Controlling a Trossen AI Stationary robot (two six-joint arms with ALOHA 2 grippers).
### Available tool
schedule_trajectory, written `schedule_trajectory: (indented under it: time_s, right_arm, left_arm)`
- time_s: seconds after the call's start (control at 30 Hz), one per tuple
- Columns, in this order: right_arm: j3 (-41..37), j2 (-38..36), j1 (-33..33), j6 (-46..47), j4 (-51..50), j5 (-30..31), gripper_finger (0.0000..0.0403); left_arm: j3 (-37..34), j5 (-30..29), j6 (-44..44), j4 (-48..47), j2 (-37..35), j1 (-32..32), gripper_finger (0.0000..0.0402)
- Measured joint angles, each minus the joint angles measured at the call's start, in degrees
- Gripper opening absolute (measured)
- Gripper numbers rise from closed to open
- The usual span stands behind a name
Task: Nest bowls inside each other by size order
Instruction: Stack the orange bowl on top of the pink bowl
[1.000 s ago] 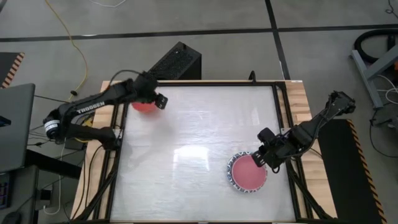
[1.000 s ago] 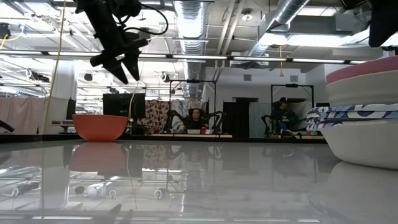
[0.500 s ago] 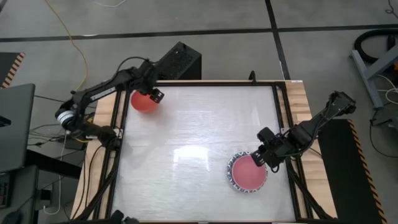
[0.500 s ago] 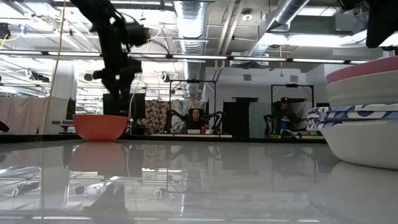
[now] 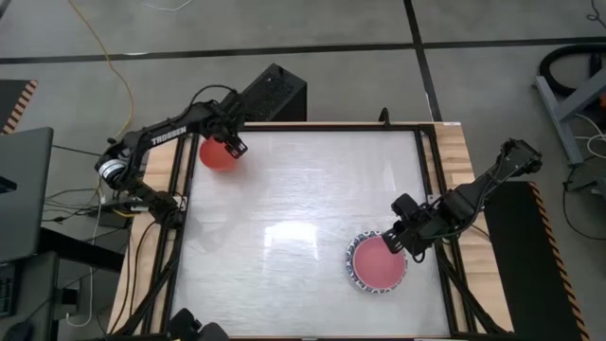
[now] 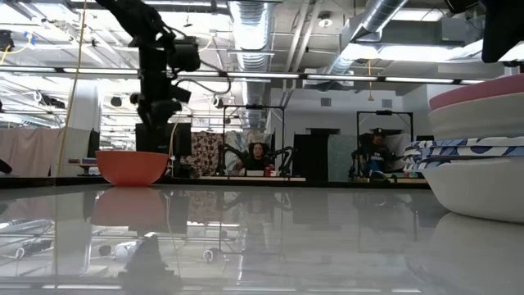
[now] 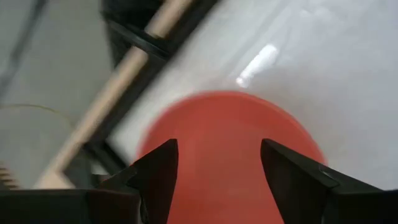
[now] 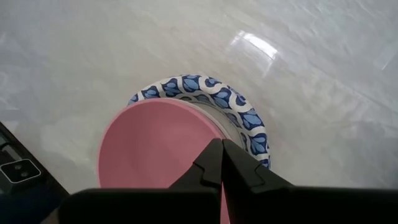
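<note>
red bowl sat mouth-up at worktop's 10 o'clock | left gripper jaws spread above it | right gripper jaws clenched, empty, over pink bowl

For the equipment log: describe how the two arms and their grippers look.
Both arms are dark, nearly black, built of slim jointed segments. The left arm carries white TROSSEN lettering along one link and a pale ring near its base, with dark cables looping beside it. The left gripper has two dark, wedge-shaped fingers tapering to points. The right gripper has the same dark, pointed fingers and no visible markings.
</note>
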Motion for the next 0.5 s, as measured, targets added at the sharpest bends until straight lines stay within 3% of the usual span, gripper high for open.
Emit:
schedule_trajectory:
  time_s: [0.1,0.27,0.5]
  right_arm:
    - [0.0,0.0,0.0,-0.03,-0.14,0.02,0.0026]
    - [0.0,0.01,0.0,-0.01,-0.92,0.18,0.0026]
    - [0.0,0.01,0.0,0.0,-1.44,0.2,0.0026]
  left_arm:
    - [2.63,-2.01,1.83,-0.48,0.33,0.97,0.0219]
    - [4.39,4.32,3.89,-0.57,3.49,3.84,0.0219]
    - [4.39,4.0,5.5,-3.55,7.33,4.99,0.0219]
